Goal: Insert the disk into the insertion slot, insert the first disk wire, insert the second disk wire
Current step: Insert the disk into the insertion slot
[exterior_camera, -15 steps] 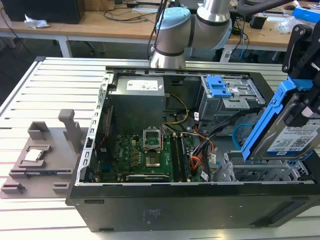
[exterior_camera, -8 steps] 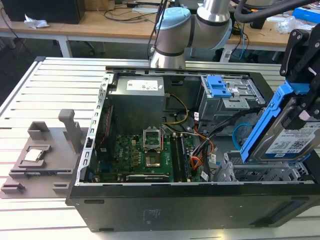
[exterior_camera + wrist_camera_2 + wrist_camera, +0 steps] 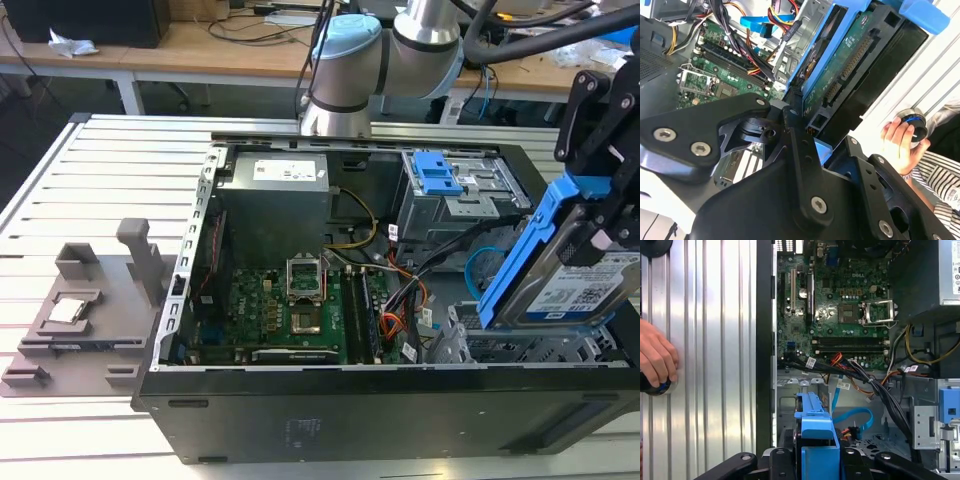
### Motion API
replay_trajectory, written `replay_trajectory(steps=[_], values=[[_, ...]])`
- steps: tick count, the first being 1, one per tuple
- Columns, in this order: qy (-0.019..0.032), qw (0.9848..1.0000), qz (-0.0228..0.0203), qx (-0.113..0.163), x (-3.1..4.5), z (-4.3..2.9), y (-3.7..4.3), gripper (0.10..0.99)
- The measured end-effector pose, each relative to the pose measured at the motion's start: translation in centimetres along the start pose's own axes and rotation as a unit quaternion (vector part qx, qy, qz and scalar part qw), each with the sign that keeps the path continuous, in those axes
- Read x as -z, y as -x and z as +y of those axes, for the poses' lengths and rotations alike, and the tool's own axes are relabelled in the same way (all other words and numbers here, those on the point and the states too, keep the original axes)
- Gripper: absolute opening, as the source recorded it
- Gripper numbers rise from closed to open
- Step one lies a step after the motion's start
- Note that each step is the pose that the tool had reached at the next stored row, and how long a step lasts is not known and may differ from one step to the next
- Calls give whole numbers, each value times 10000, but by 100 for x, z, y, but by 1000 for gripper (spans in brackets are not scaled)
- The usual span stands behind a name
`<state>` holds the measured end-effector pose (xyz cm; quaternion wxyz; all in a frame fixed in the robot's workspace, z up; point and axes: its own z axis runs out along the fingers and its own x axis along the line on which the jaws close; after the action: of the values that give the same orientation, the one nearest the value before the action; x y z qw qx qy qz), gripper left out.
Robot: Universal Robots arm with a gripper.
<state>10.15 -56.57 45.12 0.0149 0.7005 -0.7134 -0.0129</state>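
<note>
Exterior view: your black gripper [image 3: 600,232] clamps the blue-framed silver-grey rectangular disk [image 3: 583,290], tilted. The low grey perforated-metal insertion slot [image 3: 508,346] sits just below.

Open black computer case [image 3: 300,420] lying on its side on the ribbed metal surface [image 3: 80,180]. Inside, a green motherboard [image 3: 270,310] with its processor socket [image 3: 305,285], and a grey power supply [image 3: 275,185] beyond. Tall grey cage [image 3: 455,200], blue latch [image 3: 437,172] on top. Grey plastic fixture [image 3: 90,300] beside the case, at the exterior view's left.
</note>
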Motion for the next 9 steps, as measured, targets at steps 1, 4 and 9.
replay_trajectory(steps=[1,4,9], values=[[0,10000,0,0,-6,0,0,365],[0,10000,-1,0,-26,-1,8,365],[0,10000,0,0,-45,21,107,365]])
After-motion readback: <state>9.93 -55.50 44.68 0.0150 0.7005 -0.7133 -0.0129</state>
